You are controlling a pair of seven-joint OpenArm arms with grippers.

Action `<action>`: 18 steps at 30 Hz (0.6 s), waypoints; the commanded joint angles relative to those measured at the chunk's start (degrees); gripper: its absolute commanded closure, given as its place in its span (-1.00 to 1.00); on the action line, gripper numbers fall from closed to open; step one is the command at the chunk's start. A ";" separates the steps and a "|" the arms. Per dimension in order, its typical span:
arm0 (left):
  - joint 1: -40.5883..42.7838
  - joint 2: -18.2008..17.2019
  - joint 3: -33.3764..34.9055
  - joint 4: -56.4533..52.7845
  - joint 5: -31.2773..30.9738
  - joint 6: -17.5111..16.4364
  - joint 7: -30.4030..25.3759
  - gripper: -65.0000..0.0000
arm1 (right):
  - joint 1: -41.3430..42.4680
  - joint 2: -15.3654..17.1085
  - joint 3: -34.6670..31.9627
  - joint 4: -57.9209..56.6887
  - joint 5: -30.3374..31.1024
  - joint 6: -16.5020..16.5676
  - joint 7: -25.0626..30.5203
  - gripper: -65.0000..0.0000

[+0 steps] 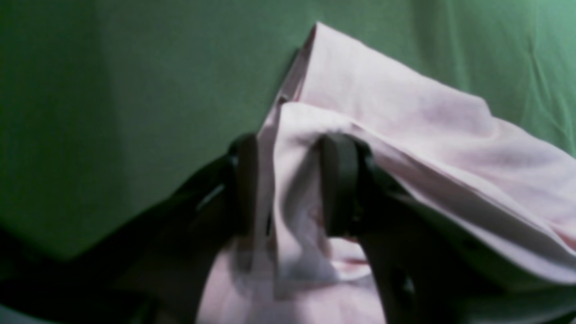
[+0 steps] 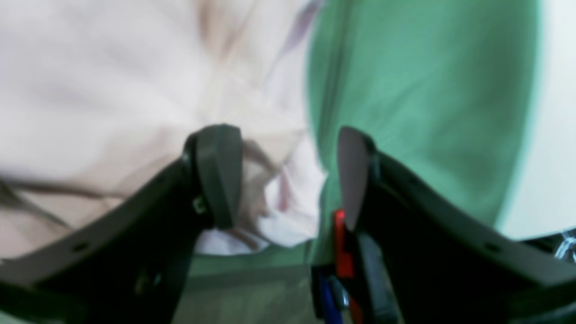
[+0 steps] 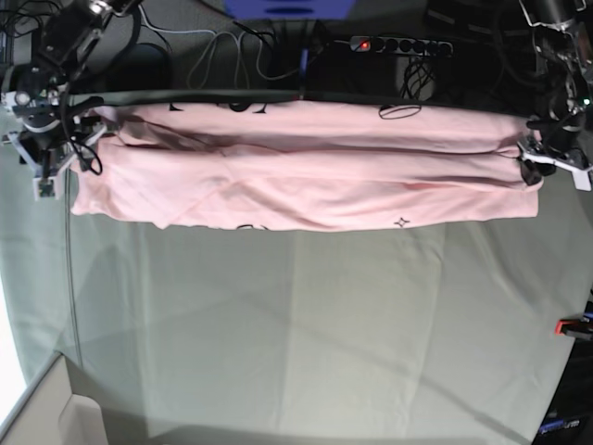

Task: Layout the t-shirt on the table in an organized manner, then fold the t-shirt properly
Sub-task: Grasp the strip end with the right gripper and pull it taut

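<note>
Table (image 3: pixel 306 334): one, grey-green cloth, fills most of the base view; its lower left corner is cut by the frame edge. Bare cloth takes the whole lower two thirds.

T-shirt (image 3: pixel 306 171): one, pale pink, stretched as a long band across the upper part of the base view, near the table's far edge. Folded lengthwise into layers (at least two long creases run side to side). Bits of black print show along the top edge, and one small black star outline sits near the lower hem, right of centre. Most of the lettering is hidden in the folds.

Arms: two. One stands at the upper left of the base view, one at the upper right; both are partly cut off by the frame.

Left gripper (image 1: pixel 288 184): one, at the shirt's end on the right of the base view. Wrist view shows both dark fingers (image 1: pixel 344 184) with a bunched fold of pink cloth lying between them; jaws part open, not yet closed on the t-shirt. Picture is soft, so the fabric edges are hard to trace.

Right gripper (image 2: pixel 283 175): one, at the shirt's end on the left of the base view. Jaws spread apart, released; a corner of pink cloth lies in the gap, close to the left-hand finger (contact cannot be made out, the frame is blurred). Green table cloth shows behind the other finger.

Red clamp (image 3: pixel 573 326): one seen, at the right edge of the base view, partly cut off.

Power strip (image 3: pixel 400 44): one, beyond the table at the top, with a red light.
</note>
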 commanded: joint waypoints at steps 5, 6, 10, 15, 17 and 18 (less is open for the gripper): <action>-0.21 -1.21 -0.29 1.12 -0.26 -0.43 -0.94 0.18 | 0.35 -1.73 -1.64 8.29 1.04 -0.01 1.20 -0.04; -0.21 -1.21 -0.38 1.12 -0.26 -0.43 -0.94 0.09 | 0.35 -1.73 -2.88 8.38 1.04 -0.01 1.20 -0.04; 0.67 -2.00 -0.21 1.12 -0.70 -0.43 -1.02 -0.24 | 0.26 -1.73 -6.92 3.10 0.95 -0.01 1.11 -0.04; 0.58 -2.09 -0.38 1.12 -0.70 -0.43 -1.02 -0.38 | 0.61 -1.73 -7.36 -8.06 0.95 -0.01 1.72 -0.04; 0.58 -2.17 -0.38 1.12 -0.79 -0.43 -1.02 -0.40 | 0.44 -1.73 -7.36 -10.44 0.95 -0.01 1.72 -0.04; 0.58 -2.17 -0.38 1.12 -0.79 -0.43 -1.02 -0.40 | 0.35 -1.73 -7.36 -10.96 0.95 -0.01 1.72 -0.04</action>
